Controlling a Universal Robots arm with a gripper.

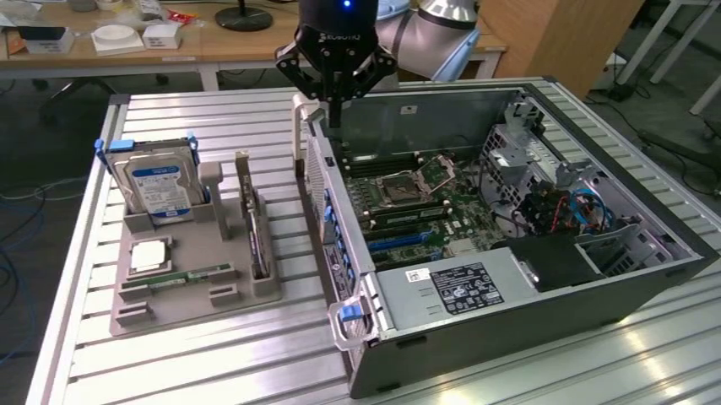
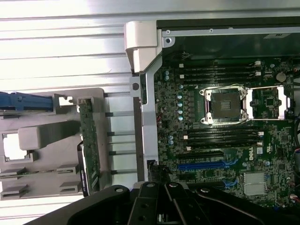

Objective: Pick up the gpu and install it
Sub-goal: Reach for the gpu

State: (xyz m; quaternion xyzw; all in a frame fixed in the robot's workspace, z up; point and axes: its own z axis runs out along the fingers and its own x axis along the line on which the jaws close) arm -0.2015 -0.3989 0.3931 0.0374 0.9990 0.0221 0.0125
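On the slatted aluminium desk point(image 1: 203, 118), we see an open black computer case point(image 1: 563, 295) at 3 o'clock of a grey plastic tray point(image 1: 192, 295). Our black hand point(image 1: 334, 114) hangs shut and empty over the case's corner beside the tray. The thin dark gpu point(image 1: 257, 240) stands on edge in the tray, at 7 o'clock from the hand in the exterior view, its long axis running 12 to 6.

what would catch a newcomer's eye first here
The open computer case on the exterior view's right, its motherboard and empty CPU socket laid bare. The shut black gripper hangs above the case's far edge. On the exterior view's left, a grey holder carries a hard drive and the gpu, both standing on edge.
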